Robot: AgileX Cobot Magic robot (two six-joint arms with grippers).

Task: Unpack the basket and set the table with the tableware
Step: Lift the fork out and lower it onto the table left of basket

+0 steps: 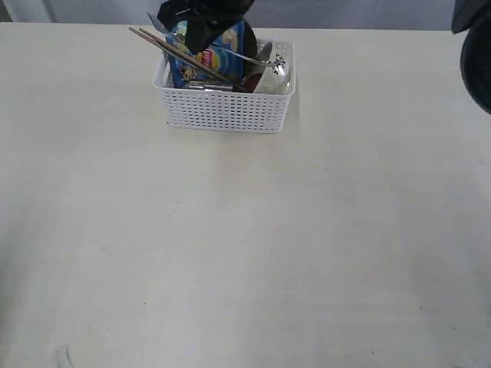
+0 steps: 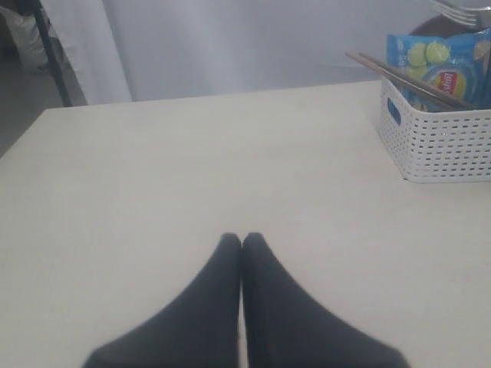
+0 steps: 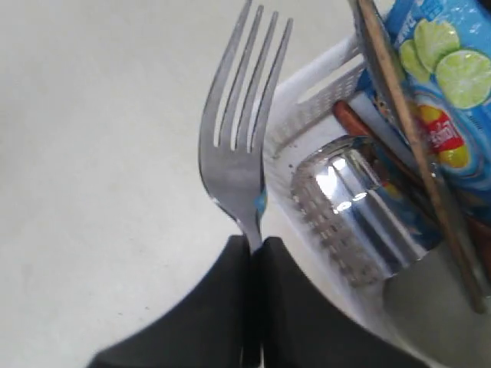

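The white lattice basket stands at the far middle of the table. It holds a blue chip bag, two wooden chopsticks poking out to the left, a shiny steel cup, a reddish-brown spoon and a pale bowl. My right gripper hangs over the basket, shut on the neck of the steel fork, whose tines point out over the table. My left gripper is shut and empty above bare table, well apart from the basket.
A dark part of an arm shows at the right edge of the exterior view. A grey curtain hangs behind the table's far edge. The left gripper does not show in the exterior view.
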